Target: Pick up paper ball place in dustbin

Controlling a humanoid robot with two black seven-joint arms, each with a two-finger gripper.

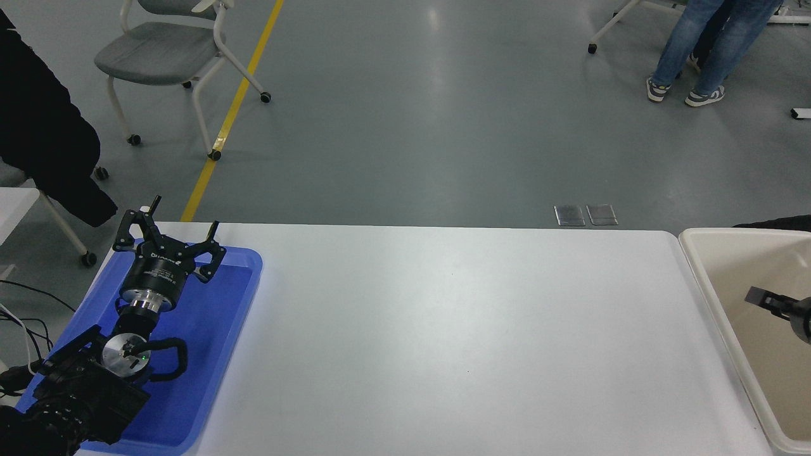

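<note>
Paper ball: not visible anywhere on the table [456, 329] or in the dustbin [700, 278]. Right gripper [770, 303] pokes in over the dustbin at the right edge, finger state unclear. Left gripper [170, 235] parked over blue tray [222, 354], fingers spread.

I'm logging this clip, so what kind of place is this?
Probably a robotics lab or workshop hall: grey sealed floor with a yellow painted line, grey wheeled chair, and a white table.
</note>
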